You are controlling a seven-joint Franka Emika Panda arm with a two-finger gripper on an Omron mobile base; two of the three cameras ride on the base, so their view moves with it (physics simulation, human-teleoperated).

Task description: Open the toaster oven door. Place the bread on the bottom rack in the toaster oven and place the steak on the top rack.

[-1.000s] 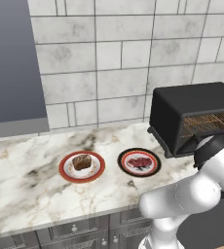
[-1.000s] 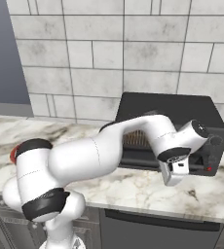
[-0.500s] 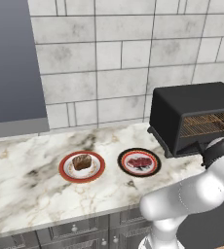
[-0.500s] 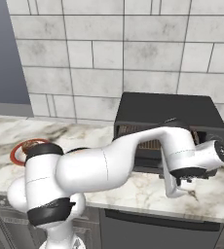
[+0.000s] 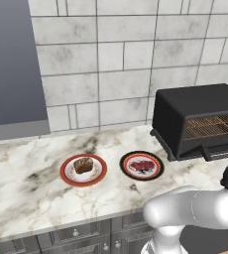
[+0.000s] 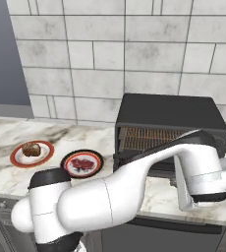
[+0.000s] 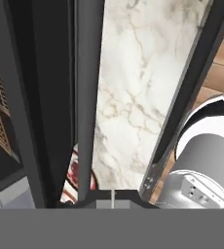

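The black toaster oven stands at the right of the counter. Its door is swung down, and the top rack and bottom rack show inside. The bread lies on a red-rimmed plate. To its right the steak rests on a black-rimmed plate. In the hand view the door's bar handle runs up the picture just left of my gripper, which is shut with nothing in it. My arm crosses in front of the oven's lower half in the right base view.
The marble counter stretches left of the plates, with a tiled wall behind and a grey panel at the far left. The counter's front edge and cabinet drawers lie below. A wooden floor shows beyond the counter edge.
My arm has swung lower and further right in front of the oven. The jaws have gone from partly open to shut. Bread and steak have not moved.
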